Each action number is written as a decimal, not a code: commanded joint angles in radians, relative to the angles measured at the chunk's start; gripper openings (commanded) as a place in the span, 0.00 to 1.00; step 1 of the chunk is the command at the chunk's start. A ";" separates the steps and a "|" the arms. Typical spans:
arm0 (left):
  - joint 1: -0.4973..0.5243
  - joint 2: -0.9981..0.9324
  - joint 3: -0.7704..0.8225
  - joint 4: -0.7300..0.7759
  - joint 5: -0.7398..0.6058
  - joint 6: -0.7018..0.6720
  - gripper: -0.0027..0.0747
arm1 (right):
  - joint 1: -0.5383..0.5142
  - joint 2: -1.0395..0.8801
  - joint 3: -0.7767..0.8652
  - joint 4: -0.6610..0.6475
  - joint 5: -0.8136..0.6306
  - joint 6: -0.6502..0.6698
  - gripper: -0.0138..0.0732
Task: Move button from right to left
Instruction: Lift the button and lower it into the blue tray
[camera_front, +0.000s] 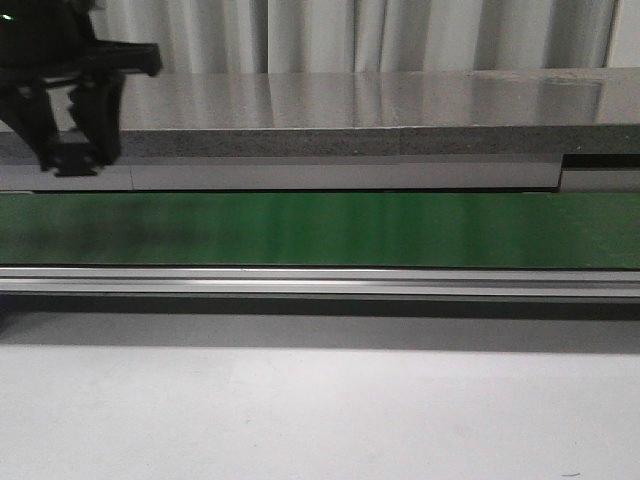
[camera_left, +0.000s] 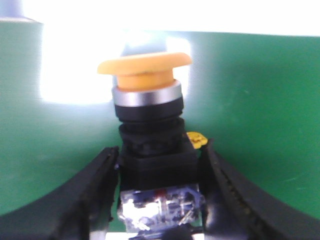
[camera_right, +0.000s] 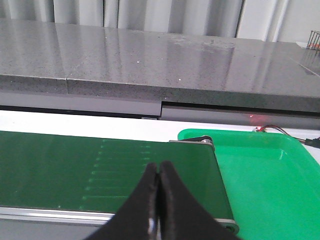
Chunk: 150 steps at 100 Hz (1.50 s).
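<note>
The button (camera_left: 146, 120) was already in the L gripper (camera_left: 159, 200), its black fingers (camera_left: 95, 195) clamped on either side of the boxy black body, w/ the yellow-orange cap sticking out beyond the tips and the clear contact block tucked back between them. Green belt (camera_front: 320, 228) filled the background of the left wrist view, so the part looked held over the belt, not resting on it, though contact underneath couldn't be judged from that angle. In the front view the L arm's gripper hung at the far left, up over the grey stone ledge (camera_front: 360, 105) behind the belt; the button itself wasn't discernible there. R gripper (camera_right: 158, 200) had its fingers pressed together w/ nothing between them, parked above the belt's right end, near the green tray (camera_right: 260, 170), which showed no parts in it. Judgement: pick-up and most of the carry to the left seemed done; what was left was setting the button down on the left side & letting go. No drop-off spot was visible in any view.
</note>
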 joint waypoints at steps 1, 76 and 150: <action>0.066 -0.093 -0.030 0.032 0.008 0.034 0.41 | 0.001 0.007 -0.028 -0.011 -0.070 -0.001 0.08; 0.493 -0.037 0.019 0.034 0.024 0.472 0.41 | 0.001 0.007 -0.028 -0.011 -0.070 -0.001 0.08; 0.562 0.175 0.019 0.011 -0.080 0.507 0.56 | 0.000 0.007 -0.028 -0.011 -0.070 -0.001 0.08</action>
